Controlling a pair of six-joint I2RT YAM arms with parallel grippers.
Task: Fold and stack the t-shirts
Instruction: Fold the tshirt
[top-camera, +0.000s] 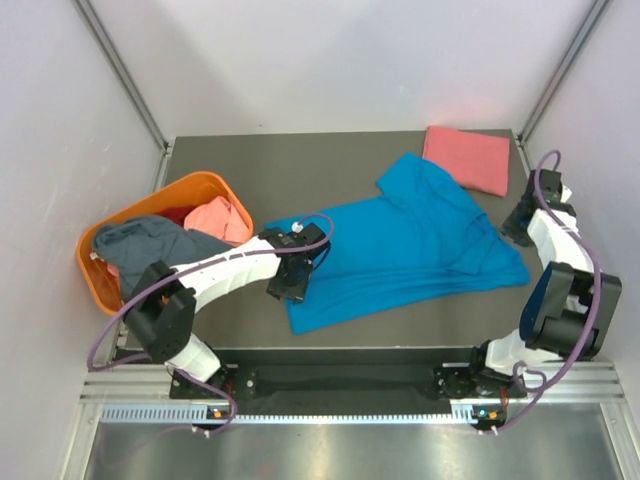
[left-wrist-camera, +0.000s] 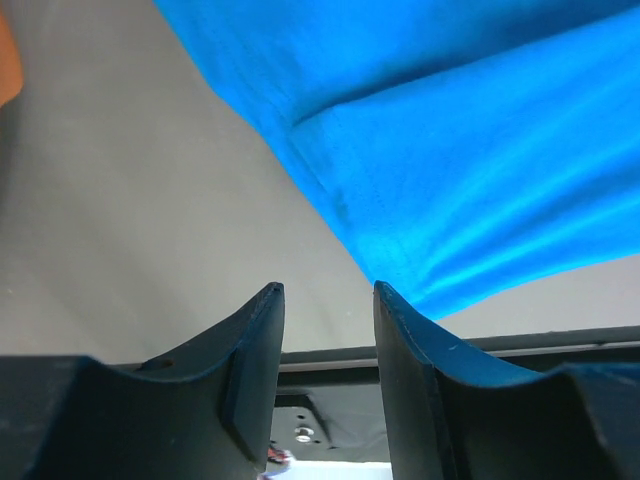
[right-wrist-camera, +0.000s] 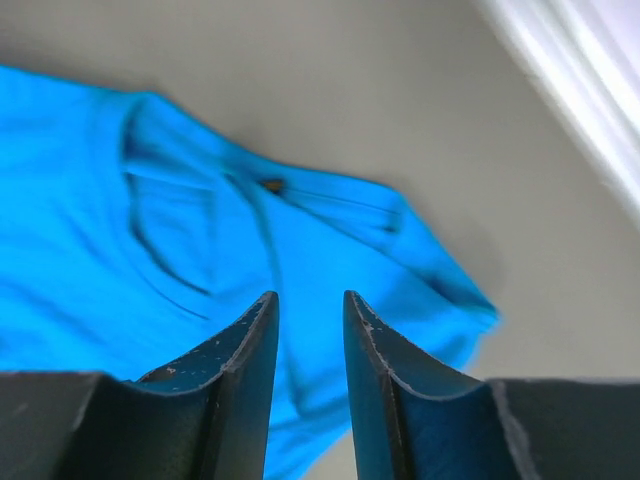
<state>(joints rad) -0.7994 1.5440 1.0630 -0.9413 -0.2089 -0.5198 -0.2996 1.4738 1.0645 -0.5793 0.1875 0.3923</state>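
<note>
A bright blue t-shirt (top-camera: 405, 245) lies spread out and rumpled across the middle of the table. A folded salmon-pink t-shirt (top-camera: 467, 158) lies at the back right. My left gripper (top-camera: 290, 280) is open and empty at the blue shirt's left hem; in the left wrist view (left-wrist-camera: 328, 292) the hem corner of the blue shirt (left-wrist-camera: 460, 190) lies just beyond the right fingertip. My right gripper (top-camera: 520, 222) is open and empty above the shirt's right side; the right wrist view (right-wrist-camera: 308, 298) shows the blue shirt's collar (right-wrist-camera: 170, 250) and sleeve below.
An orange basket (top-camera: 130, 225) at the left holds a grey-blue shirt (top-camera: 145, 245) and a salmon-pink shirt (top-camera: 220, 218). The table's front edge rail (top-camera: 350, 355) runs just below the blue shirt. White walls stand close on both sides.
</note>
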